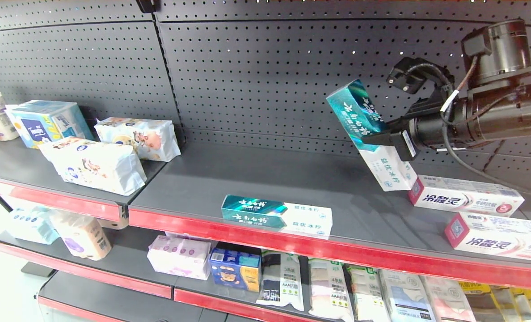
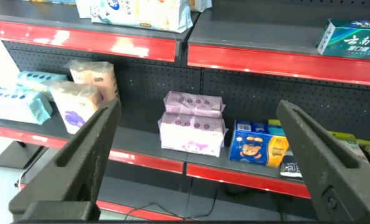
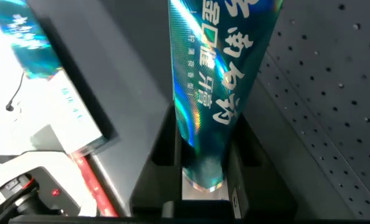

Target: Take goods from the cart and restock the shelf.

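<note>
**A shop aisle, stocked for sale**

Tiered retail shelving with dark perforated back panels and red front strips carries packaged goods. Toothpaste boxes lie toward the upper tier's right and tissue packs on its left. Bagged garments line the tier below.

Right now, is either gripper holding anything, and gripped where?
Right gripper holds a teal-and-white toothpaste box, clamped across its middle, where teal meets white, tilted above the shelf. Left gripper is open, holding nothing.
</note>
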`<state>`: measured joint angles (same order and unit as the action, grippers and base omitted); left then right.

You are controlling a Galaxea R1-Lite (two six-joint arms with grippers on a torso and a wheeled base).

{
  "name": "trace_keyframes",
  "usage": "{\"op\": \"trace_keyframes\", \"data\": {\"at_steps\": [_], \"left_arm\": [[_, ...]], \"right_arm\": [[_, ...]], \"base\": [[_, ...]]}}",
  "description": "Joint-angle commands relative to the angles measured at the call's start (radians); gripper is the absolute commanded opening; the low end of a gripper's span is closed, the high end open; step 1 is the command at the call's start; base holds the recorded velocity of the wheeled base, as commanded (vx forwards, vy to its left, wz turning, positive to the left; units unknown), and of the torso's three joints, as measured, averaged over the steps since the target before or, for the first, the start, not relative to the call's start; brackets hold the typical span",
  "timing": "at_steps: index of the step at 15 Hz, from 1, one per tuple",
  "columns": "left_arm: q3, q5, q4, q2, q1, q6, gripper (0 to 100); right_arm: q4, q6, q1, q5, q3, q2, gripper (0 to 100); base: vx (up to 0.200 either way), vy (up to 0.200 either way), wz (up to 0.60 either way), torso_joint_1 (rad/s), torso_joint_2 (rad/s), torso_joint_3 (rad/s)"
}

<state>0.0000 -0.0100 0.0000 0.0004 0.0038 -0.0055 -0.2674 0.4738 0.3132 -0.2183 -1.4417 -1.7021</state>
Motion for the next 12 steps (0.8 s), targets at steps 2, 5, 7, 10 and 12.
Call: {"op": "trace_keyframes", "data": {"at_steps": [2, 5, 7, 10, 12], "left_arm": [[0.0, -0.001, 0.0, 0.0, 0.001, -0.001, 100], [0.0, -0.001, 0.0, 0.0, 0.001, -0.001, 100], [0.0, -0.001, 0.0, 0.0, 0.001, -0.001, 100], [0.0, -0.001, 0.0, 0.0, 0.001, -0.001, 100], [0.0, -0.001, 0.0, 0.0, 0.001, -0.001, 100]], "right_arm": [[0.001, 0.0, -0.014, -0.012, -0.04, -0.06, 0], [0.001, 0.0, -0.008, -0.018, -0.083, -0.11, 0], [0.001, -0.003, 0.0, -0.038, -0.083, -0.126, 0], [0.002, 0.003, -0.006, -0.067, -0.085, -0.143, 0], [0.002, 0.003, -0.008, -0.069, -0.085, -0.156, 0]], "base": [[0.0, 0.0, 0.0, 0.0, 0.0, 0.0], [0.0, 0.0, 0.0, 0.0, 0.0, 0.0], [0.0, 0.0, 0.0, 0.0, 0.0, 0.0], [0.0, 0.0, 0.0, 0.0, 0.0, 0.0], [0.0, 0.0, 0.0, 0.0, 0.0, 0.0]]}}
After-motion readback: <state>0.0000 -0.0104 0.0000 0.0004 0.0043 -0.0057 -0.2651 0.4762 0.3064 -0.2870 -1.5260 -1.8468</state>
